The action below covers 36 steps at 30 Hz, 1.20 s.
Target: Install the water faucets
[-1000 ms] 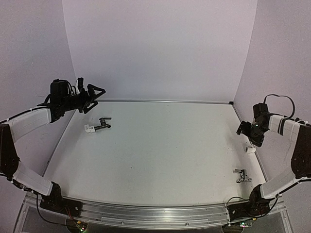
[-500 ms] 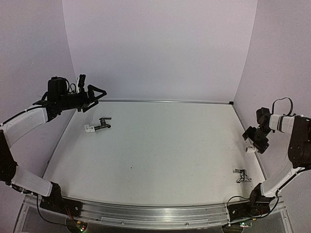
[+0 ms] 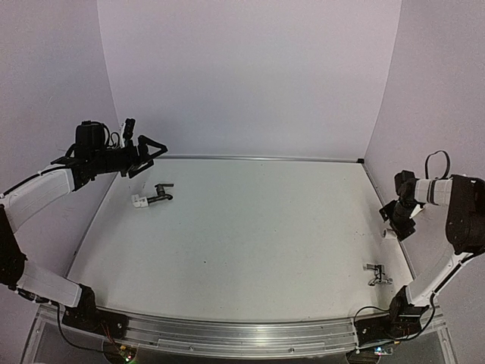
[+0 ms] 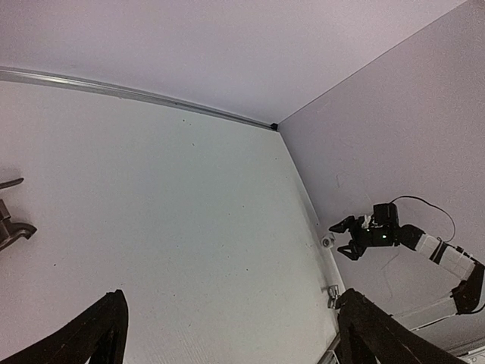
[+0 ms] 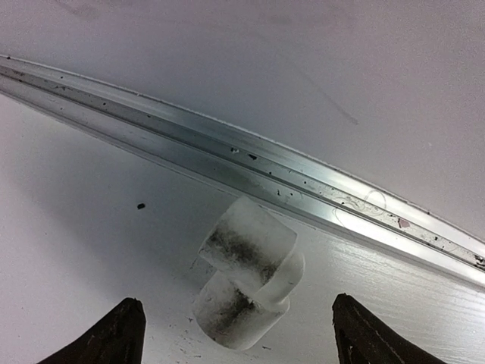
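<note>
top external: dark faucet (image 3: 161,192), silver faucet (image 3: 375,274), two white fittings (image 3: 139,202) (image 3: 389,233) on table (image 3: 250,227); left jaws, right jaws spread.

No legible text, label, brand, number or sign on any surface, any view.

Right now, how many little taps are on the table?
2. The dark tap lies at the far left, next to a white fitting. The silver tap lies near the right edge, toward the front. None seems hidden.
</note>
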Each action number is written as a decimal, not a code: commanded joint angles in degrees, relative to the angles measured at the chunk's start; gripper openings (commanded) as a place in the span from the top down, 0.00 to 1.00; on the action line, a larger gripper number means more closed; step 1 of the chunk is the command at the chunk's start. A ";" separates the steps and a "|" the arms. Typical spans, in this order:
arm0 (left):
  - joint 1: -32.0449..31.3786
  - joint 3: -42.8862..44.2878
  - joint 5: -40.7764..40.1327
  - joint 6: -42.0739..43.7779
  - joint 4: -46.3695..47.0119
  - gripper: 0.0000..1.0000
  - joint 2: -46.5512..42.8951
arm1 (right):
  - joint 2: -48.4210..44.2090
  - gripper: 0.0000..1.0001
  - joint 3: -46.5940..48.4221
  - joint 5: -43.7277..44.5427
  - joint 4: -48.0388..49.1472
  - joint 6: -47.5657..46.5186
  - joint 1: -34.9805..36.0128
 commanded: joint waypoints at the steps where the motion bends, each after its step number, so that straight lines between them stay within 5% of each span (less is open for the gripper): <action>1: -0.14 3.45 -0.16 0.96 0.14 0.01 -0.61 | 3.16 0.16 1.63 4.67 0.11 0.44 -0.65; 12: -0.11 4.06 0.19 0.71 -0.20 0.01 0.05 | 6.87 0.41 3.68 5.99 1.15 -9.36 3.18; 21: -0.09 3.29 1.71 -0.33 -0.44 0.01 0.96 | 5.82 0.83 3.26 5.65 6.37 -26.48 12.51; 29: -3.87 3.72 10.32 -3.64 -0.39 0.08 7.52 | -2.72 0.78 -0.73 -19.59 25.63 -61.25 37.19; 36: -16.12 5.86 9.64 -9.75 2.15 0.05 15.94 | 1.79 0.82 7.08 -25.53 26.33 -66.78 51.27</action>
